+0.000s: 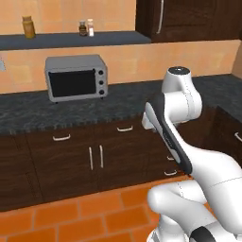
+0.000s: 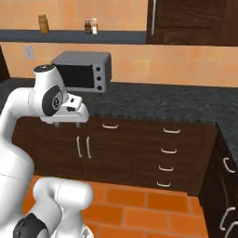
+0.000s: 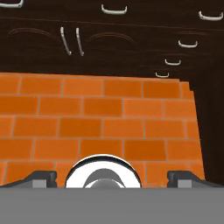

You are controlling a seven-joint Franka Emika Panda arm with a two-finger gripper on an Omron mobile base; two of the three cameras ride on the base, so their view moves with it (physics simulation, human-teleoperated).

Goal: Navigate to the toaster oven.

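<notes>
A white upper arm (image 2: 49, 100) crosses in front of the toaster oven (image 2: 86, 69) in the right base view, hiding the left part of its black glass door. The knobs on the oven's right panel (image 1: 100, 81) are too small to read. On the shelf (image 1: 71, 40), a yellow jar (image 1: 29, 26) and two small bottles (image 1: 86, 28) carry labels too small to make out; they are possibly spice containers. The gripper (image 3: 112, 178) shows just its two dark tips above the bottom band in the hand view, set wide apart. The upper cabinet (image 1: 189, 19) is cut off by the top edge, and the side cabinet (image 2: 225, 186) by the right edge.
</notes>
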